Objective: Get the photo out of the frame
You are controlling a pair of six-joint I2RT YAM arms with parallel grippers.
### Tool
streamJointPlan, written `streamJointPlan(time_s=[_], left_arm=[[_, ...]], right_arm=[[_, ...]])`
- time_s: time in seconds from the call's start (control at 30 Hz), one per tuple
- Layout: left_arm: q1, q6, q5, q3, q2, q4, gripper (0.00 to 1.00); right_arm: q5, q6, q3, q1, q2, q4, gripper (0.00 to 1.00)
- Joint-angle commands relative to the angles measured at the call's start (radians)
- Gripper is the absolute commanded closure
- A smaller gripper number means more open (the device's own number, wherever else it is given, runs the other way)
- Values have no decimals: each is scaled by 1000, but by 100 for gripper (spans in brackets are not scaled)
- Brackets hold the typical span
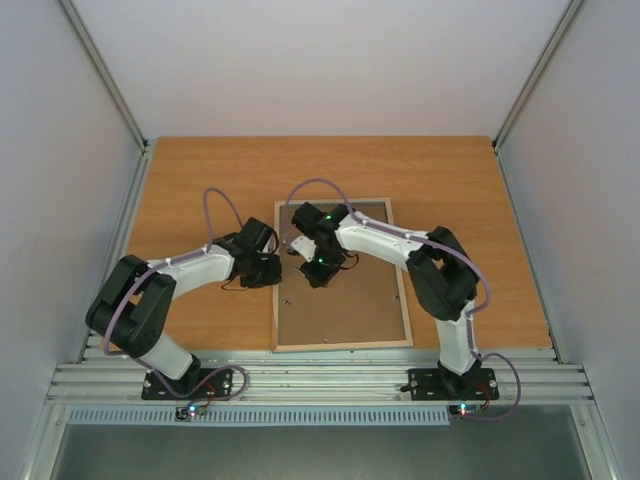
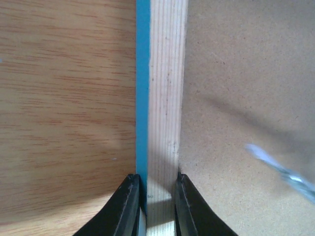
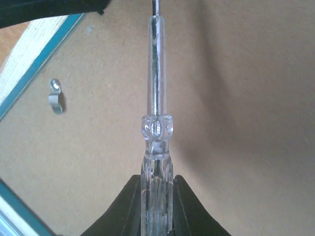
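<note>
2 grips hold: left gripper [image 2: 152,199] pinches the frame [image 2: 165,98] at 9 o'clock, right gripper [image 3: 156,196] clamps a screwdriver [image 3: 156,98] pointing to 10 o'clock; a slipping tip could gouge the backing board [image 3: 236,123].

I look all over, and there are no words, numbers or signs that I can read.
</note>
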Motion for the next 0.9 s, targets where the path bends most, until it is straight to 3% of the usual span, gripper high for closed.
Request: streamJointPlan(time_s=[0.0,0.13,0.4,0.6,0.87], left_arm=[[7,-66,-24,-49,-30,67,94],[23,-122,-62,-77,-62,69,99],[62,-273,-149,-144,-162,49,99],[66,-446,-251,-158,-245,-52,99],[57,-668,-252,-253,-333,-20,100]], right_arm=[[-6,62,-86,-27,-138,104,99],[1,104,-180,-55,-234,174,99],[14,149,-335,-103,-381,271,99],[-8,165,-440,-150,-469,337,99],[-26,175,-525,-188,-547,403,99]])
